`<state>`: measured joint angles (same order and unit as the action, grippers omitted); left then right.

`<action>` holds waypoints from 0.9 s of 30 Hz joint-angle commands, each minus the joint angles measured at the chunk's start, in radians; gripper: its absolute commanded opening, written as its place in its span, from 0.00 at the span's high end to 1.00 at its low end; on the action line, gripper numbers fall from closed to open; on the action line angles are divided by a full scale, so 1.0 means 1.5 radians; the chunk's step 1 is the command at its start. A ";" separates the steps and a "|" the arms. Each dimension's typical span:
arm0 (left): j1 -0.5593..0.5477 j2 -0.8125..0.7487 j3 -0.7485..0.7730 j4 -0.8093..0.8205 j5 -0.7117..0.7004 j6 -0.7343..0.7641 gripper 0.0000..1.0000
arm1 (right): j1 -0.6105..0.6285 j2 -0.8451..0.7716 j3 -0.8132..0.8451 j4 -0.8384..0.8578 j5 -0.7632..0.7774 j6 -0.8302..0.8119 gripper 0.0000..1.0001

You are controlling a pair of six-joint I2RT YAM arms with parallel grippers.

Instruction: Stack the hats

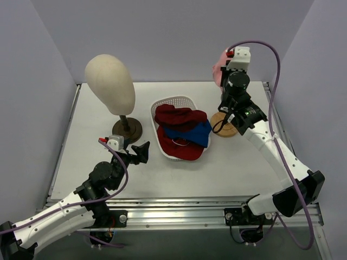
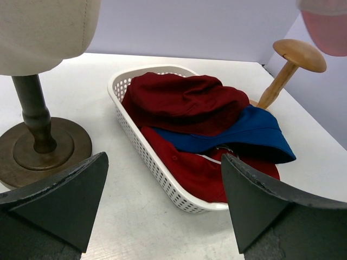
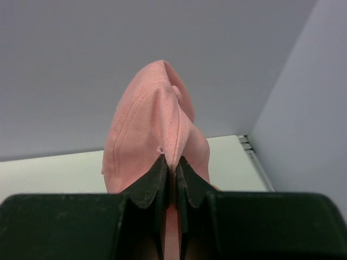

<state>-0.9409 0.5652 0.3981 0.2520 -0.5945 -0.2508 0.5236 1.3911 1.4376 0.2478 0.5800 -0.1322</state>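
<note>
A pink peaked cap (image 3: 157, 130) hangs pinched in my right gripper (image 3: 173, 165), held high over a small wooden stand (image 1: 225, 125) at the right; its edge (image 1: 218, 73) shows behind the wrist from above. A dark red bucket hat (image 1: 174, 116) lies on a blue bucket hat (image 1: 191, 133) and a red peaked cap (image 1: 181, 148) inside the white basket (image 1: 172, 101). The left wrist view shows the dark red hat (image 2: 184, 100), the blue hat (image 2: 238, 135) and the red cap (image 2: 190, 168). My left gripper (image 1: 142, 151) is open and empty, left of the basket.
A cream mannequin head (image 1: 110, 84) stands on a dark wooden base (image 1: 127, 130) at the back left, close to my left gripper. The wooden stand (image 2: 290, 62) rises beyond the basket (image 2: 157, 170) in the left wrist view. Pale walls enclose the table on three sides.
</note>
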 commanded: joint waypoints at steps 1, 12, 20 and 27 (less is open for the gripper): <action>0.000 -0.003 0.003 0.038 -0.008 0.003 0.06 | -0.053 -0.009 -0.018 0.034 0.062 -0.014 0.99; -0.001 -0.011 0.003 0.035 -0.005 0.003 0.06 | -0.132 0.059 -0.029 -0.014 0.009 0.023 1.00; 0.000 -0.015 -0.001 0.037 -0.002 0.002 0.06 | -0.138 0.095 -0.053 -0.044 0.006 0.068 1.00; 0.000 0.007 0.008 0.037 -0.009 0.005 0.06 | -0.138 0.068 -0.118 -0.024 -0.002 0.135 1.00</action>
<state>-0.9409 0.5697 0.3981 0.2596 -0.6003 -0.2508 0.3195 1.5444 1.2835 0.1730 0.5682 0.0090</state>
